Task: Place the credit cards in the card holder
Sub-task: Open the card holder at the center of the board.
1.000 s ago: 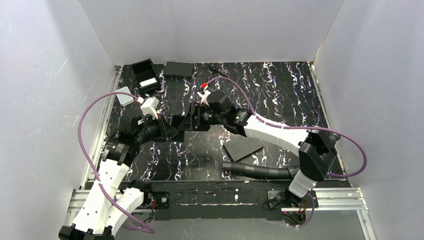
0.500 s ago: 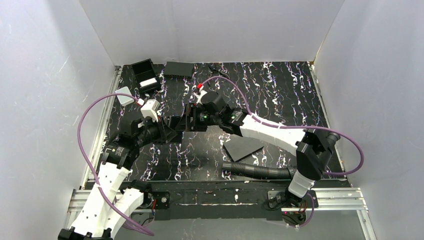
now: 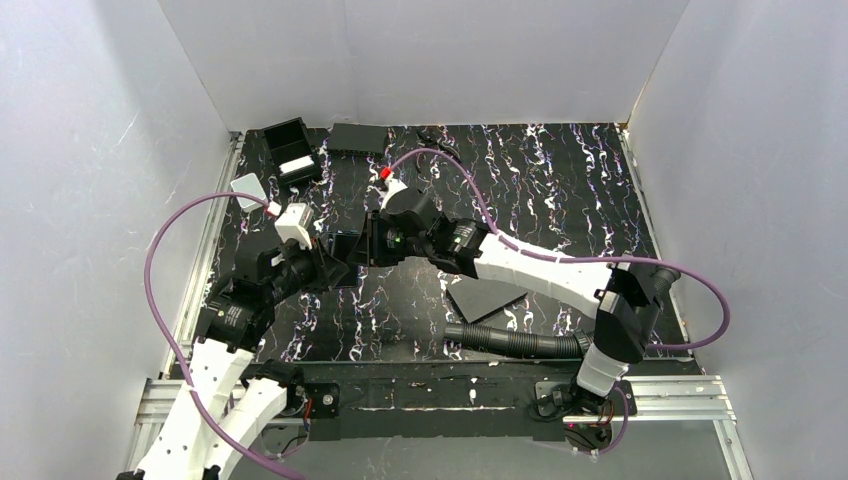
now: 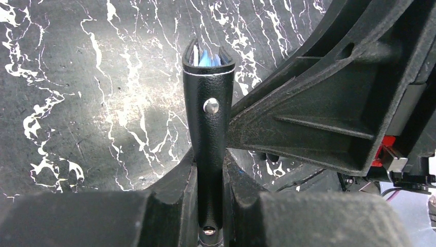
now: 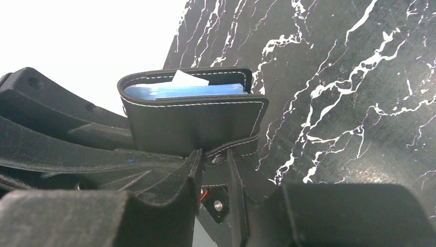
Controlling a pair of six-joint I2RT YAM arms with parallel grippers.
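The card holder (image 4: 209, 118) is a black stitched leather sleeve with a snap, held upright above the table. My left gripper (image 4: 210, 164) is shut on its lower part. Blue credit cards (image 5: 185, 91) sit inside its open mouth beside a white slip (image 5: 187, 78), and their edges (image 4: 208, 57) show from above. My right gripper (image 5: 213, 159) has its fingers closing on the holder's snap strap (image 5: 221, 157). From above, both grippers meet at the holder (image 3: 345, 247), left gripper (image 3: 325, 262) and right gripper (image 3: 367, 243).
A matte black sheet (image 3: 487, 293) lies under the right arm, with a ribbed black hose (image 3: 510, 340) in front of it. A black open box (image 3: 288, 150) and a flat black case (image 3: 357, 137) stand at the back left. A small pale rectangle (image 3: 246, 190) lies by the left rail.
Both grippers and the holder have shifted left and slightly nearer. The right gripper's jaws have narrowed onto the holder's strap.
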